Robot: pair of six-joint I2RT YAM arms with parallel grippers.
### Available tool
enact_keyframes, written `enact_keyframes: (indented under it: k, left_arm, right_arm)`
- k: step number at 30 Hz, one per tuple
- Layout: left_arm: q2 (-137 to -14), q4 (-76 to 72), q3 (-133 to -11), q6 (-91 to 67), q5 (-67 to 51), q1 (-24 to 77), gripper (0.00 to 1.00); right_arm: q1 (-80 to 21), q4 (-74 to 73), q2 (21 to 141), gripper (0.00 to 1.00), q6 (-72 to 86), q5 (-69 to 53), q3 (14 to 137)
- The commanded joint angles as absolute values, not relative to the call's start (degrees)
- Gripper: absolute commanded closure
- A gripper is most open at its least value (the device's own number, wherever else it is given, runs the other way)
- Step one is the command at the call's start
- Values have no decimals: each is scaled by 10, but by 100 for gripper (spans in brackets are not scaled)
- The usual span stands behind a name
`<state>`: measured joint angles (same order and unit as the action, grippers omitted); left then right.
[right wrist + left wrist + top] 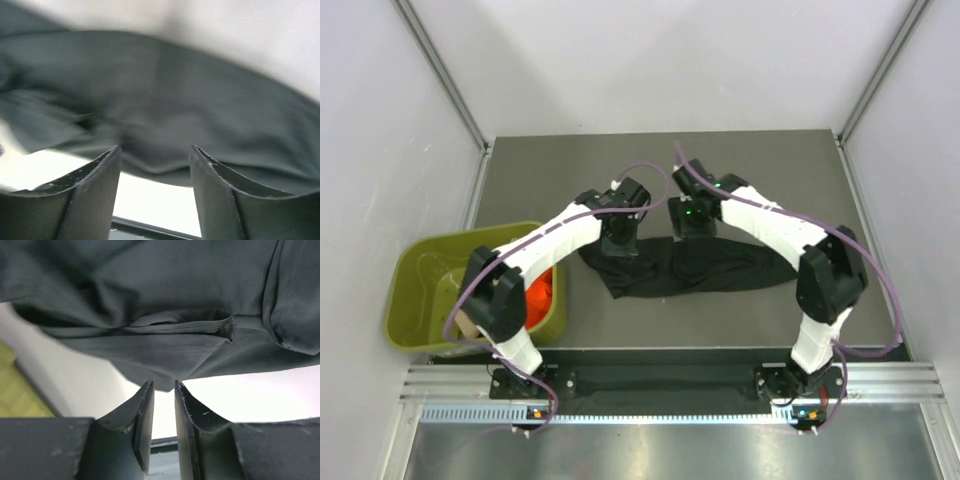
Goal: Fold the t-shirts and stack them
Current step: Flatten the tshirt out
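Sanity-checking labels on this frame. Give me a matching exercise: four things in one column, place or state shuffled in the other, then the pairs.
Things
1. black cloth t-shirt
2. bright orange-red cloth shirt
3. olive-green plastic tub
4. right gripper

Place or state
A. inside the tub
B. at the left edge of the dark table
C. jaws wide apart, nothing between them
D. stretched across the middle of the table

Pairs: 1-D, 2-A, 3-B, 4-C

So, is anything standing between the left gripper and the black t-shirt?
Nothing visible does. The left gripper is just short of the black t-shirt, with only bare table between them.
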<state>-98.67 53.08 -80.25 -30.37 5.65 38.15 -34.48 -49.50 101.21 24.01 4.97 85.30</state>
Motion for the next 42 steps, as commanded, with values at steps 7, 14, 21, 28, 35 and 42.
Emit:
enact_keyframes:
  k: [7,14,21,28,35,42]
  left_arm:
    - [-761,469,-709,-345,144,377,73]
    - [-727,470,-686,-356,127,376,73]
    - [-715,474,-672,-354,127,376,74]
    - [-701,474,-658,-352,127,377,74]
    - [-701,475,-662,-339,125,376,74]
    - [-696,479,-660,-331,128,376,73]
  right_arm:
    - [-394,-472,1108,47,278,-24,905]
    - [-374,-547,1214,43,312,111,1044]
    - [-371,-597,1286,53,337,170,1131]
    - [-370,-590,1301,57,344,178,1119]
    - [-359,-584,1323,64,343,181,1136]
    - [-353,-567,1326,60,331,165,1144]
